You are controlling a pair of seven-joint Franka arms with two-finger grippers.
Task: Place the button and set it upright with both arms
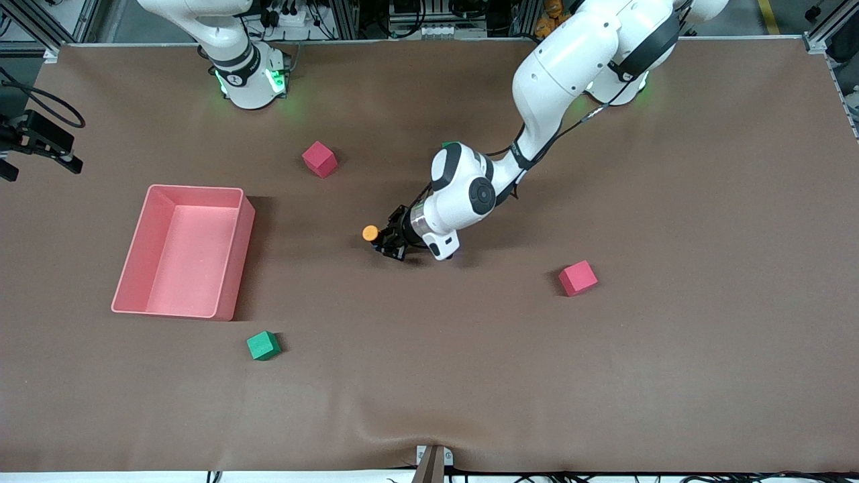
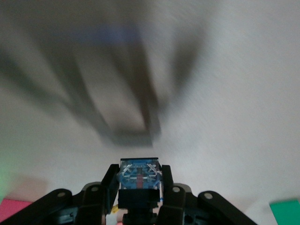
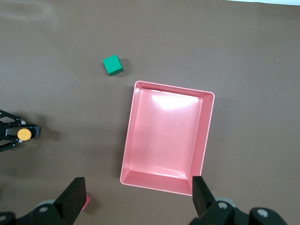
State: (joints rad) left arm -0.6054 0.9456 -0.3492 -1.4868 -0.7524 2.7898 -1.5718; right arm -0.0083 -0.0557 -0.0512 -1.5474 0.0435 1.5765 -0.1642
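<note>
You see the left arm [image 1: 570, 74] reaching from its base down to the middle of the counter [image 1: 704, 201], with the left gripper [image 1: 388, 240] low over the brown surface. Its jaws are clamped on the button [image 1: 370, 233], whose orange cap sticks out sideways toward the right arm's end of the counter, so the button lies on its side rather than upright. In the left wrist view you look along the left gripper [image 2: 139, 180] at the button's [image 2: 139, 175] blue, see-through underside squeezed between the two black fingers [image 2: 110, 180].

The right arm [image 1: 231, 57] waits near its base, and only its lower part and its gripper show in the front view. From the right wrist view you see the right gripper [image 3: 138, 197] hanging high over the pink tray [image 3: 206, 136], its jaws wide apart with nothing between them. That same view shows the button [image 3: 24, 134] as a small orange dot in the other arm's gripper.

The pink tray [image 1: 235, 255] sits toward the right arm's end of the counter. A green cube [image 1: 263, 345] lies nearer to the front camera than the tray, just off its corner. One red cube [image 1: 319, 159] rests farther from the camera than the tray, and a second red cube [image 1: 578, 278] sits toward the left arm's end, well apart from the button. A bit of another green thing [image 1: 450, 144] peeks out from under the left arm.
</note>
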